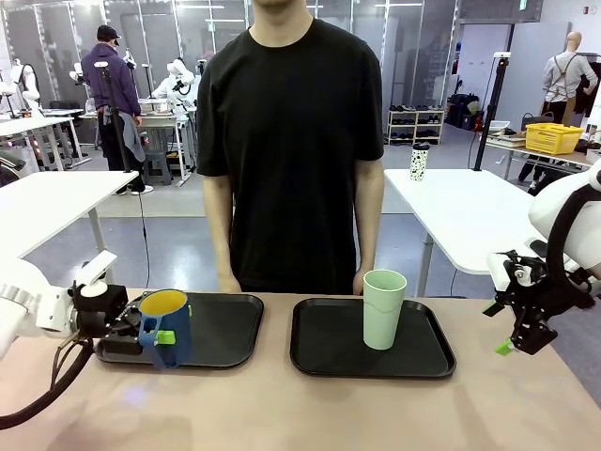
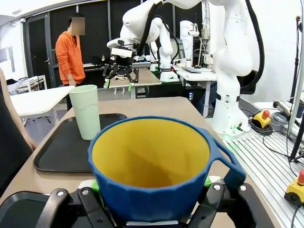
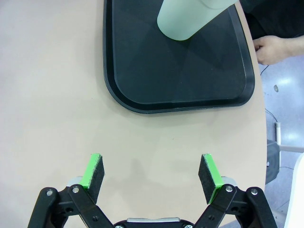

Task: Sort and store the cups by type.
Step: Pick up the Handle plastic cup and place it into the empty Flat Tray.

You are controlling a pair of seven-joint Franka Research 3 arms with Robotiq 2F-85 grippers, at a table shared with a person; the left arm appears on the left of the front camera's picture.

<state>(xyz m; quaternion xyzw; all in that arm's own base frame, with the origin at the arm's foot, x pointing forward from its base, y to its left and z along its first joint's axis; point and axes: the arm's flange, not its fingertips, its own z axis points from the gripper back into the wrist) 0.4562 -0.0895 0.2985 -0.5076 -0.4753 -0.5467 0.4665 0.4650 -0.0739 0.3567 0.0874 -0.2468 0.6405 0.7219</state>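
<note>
Centrally, two black trays (image 1: 324, 366) lie on the tan table (image 1: 282, 413); the mug (image 1: 167, 324) is clamped by the left gripper (image 1: 160, 336), the tumbler (image 1: 383, 308) stands upright (right tray), and the right gripper (image 3: 152, 175) is spread.

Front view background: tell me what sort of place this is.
Most likely a robotics lab or data-collection workshop. Behind the person stand rows of white work tables, another white robot arm at a far bench, and shelving with a yellow crate on a side table.

No legible text, label, brand, number or sign on anything in view.
</note>
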